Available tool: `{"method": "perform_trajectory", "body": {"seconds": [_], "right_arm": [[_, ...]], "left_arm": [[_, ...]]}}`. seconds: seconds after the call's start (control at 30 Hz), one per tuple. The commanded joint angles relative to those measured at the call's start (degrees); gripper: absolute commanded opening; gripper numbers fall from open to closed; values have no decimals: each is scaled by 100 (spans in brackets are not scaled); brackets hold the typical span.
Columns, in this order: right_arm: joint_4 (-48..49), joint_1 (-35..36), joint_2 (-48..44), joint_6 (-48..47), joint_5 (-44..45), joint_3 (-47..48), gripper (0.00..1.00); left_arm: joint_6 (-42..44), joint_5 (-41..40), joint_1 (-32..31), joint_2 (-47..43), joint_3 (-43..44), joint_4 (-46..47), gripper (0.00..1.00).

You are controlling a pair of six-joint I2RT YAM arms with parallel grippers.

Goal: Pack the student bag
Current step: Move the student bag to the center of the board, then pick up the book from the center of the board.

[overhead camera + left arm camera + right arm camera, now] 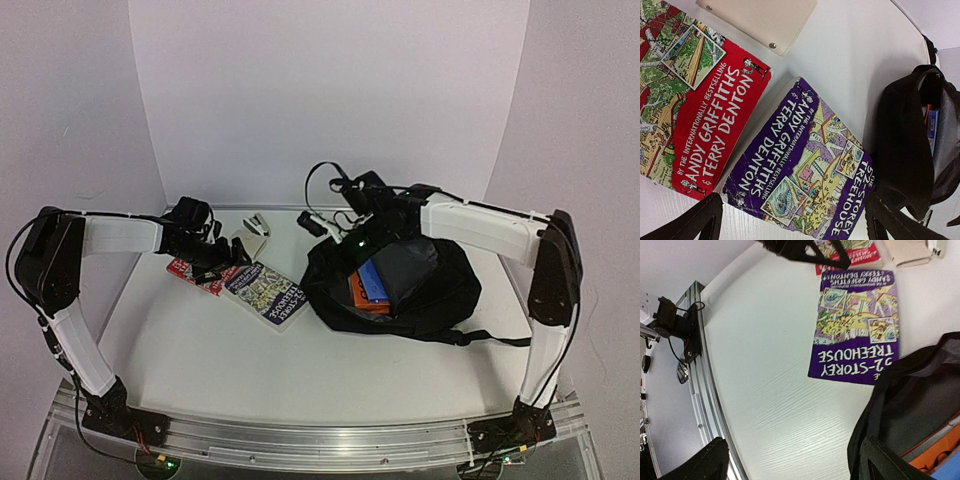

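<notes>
My left jaws hang released over the purple book point(805, 165) for pickup, right jaws released beside the student bag point(450, 298) at its nine o'clock

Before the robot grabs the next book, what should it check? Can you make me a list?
1. Left gripper open: ok, the fingers stand wide apart.
2. Left gripper over a book: ok, the purple book lies flat between its fingers.
3. Purple book apart from the red book: cannot tell, their edges run very close.
4. Bag open: ok, its mouth gapes toward the books.
5. Room inside the bag: cannot tell, an orange thing and a blue thing are already in it.
6. Right gripper empty: ok, open at the bag's mouth, holding nothing.
</notes>
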Motion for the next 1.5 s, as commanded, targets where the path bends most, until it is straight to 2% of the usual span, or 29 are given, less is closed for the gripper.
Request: {"method": "perform_trajectory", "body": {"seconds": [0.0, 0.17, 0.37, 0.63, 0.73, 0.9, 1.1, 1.3, 1.47], "right_arm": [[95, 188, 470, 24, -70, 128, 91], [189, 210, 1091, 86, 180, 258, 90], [190, 90, 1602, 97, 1319, 573, 90], [182, -713, 1831, 273, 2077, 842, 89], [181, -808, 1665, 174, 2026, 870, 89], [192, -732, 1395, 193, 1229, 996, 90], [216, -394, 1751, 288, 1027, 1539, 90], [216, -319, 2464, 375, 1025, 2263, 91], [227, -313, 2855, 379, 974, 2488, 93]], "left_arm": [[-95, 47, 46, -92, 52, 174, 99], [-304, -9, 51, -151, -135, 347, 99], [-414, -201, 289, -215, -242, 341, 100], [-471, 67, 538, -163, -318, 501, 99], [-542, 268, 530, -303, -512, 674, 99], [-719, 516, 412, -781, -1002, 997, 98], [-1034, 519, 167, -1203, -1504, 1258, 96], [-1310, 540, -42, -973, -1746, 1636, 95], [-1460, 576, -258, -460, -1653, 1991, 94]]}}
